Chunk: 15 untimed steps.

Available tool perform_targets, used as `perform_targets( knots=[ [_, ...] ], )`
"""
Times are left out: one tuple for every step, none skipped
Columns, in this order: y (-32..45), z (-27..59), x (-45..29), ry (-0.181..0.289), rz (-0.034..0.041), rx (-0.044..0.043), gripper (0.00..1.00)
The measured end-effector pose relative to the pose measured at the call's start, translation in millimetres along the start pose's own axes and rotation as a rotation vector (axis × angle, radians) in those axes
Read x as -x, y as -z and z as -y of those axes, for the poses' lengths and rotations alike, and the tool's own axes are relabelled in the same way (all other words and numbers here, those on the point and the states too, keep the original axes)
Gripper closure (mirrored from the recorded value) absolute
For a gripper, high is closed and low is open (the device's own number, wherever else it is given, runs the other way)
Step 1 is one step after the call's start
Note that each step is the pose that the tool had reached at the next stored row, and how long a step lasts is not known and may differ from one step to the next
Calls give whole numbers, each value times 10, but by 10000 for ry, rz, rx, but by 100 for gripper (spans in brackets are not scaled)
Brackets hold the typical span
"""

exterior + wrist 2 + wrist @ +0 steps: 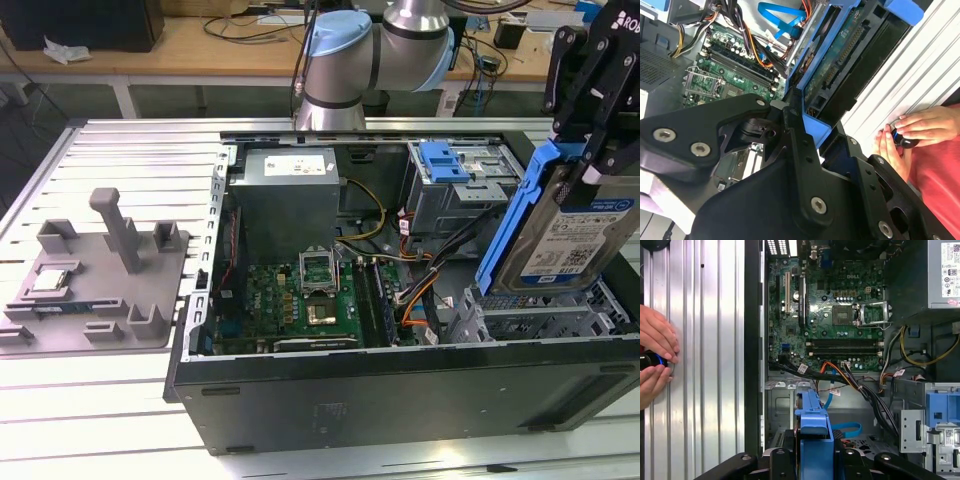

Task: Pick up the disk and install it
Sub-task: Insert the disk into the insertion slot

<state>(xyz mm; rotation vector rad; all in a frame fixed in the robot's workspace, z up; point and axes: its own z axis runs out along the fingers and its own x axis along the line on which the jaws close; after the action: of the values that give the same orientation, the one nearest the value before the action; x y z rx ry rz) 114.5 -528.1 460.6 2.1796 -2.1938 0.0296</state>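
One gripper (588,150), clamped on the disk (572,240); held edge-up and tilted over the grey drive bay (540,322), at the exterior view's right of the open case (400,385). Pickup done, install under way. Likely calls for squaring the blue frame to the bay.

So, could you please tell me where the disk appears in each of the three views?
Exterior view: the disk hangs tilted in the gripper, at the exterior view's right, above the open case.
Second wrist view: the disk shows its circuit-board side, next to the gripper's black links.
First wrist view: the disk is edge-on, blue frame toward the camera.
Shared landmark: the green motherboard.
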Motion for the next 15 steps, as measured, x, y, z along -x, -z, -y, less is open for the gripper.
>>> perform_targets(
  knots=[
    [-5,0,0,0,-1,0,64],
    [-8,0,-1,0,0,0,64],
    [-13,0,-1,0,0,0,64],
    [-16,0,-1,0,-1,0,64],
    [-23,1,-1,0,0,0,64],
    [-28,1,-1,0,-1,0,64],
    [-40,1,-1,0,0,0,64],
    [-44,1,-1,0,0,0,64],
    [-48,1,-1,0,0,0,64],
    [-56,1,-1,0,0,0,64],
    [-61,1,-1,0,0,0,64],
    [-64,1,-1,0,0,0,64],
    [-71,1,-1,0,-1,0,64],
    [-77,2,0,0,0,0,64],
    [-85,2,0,0,0,0,64]
  ],
)
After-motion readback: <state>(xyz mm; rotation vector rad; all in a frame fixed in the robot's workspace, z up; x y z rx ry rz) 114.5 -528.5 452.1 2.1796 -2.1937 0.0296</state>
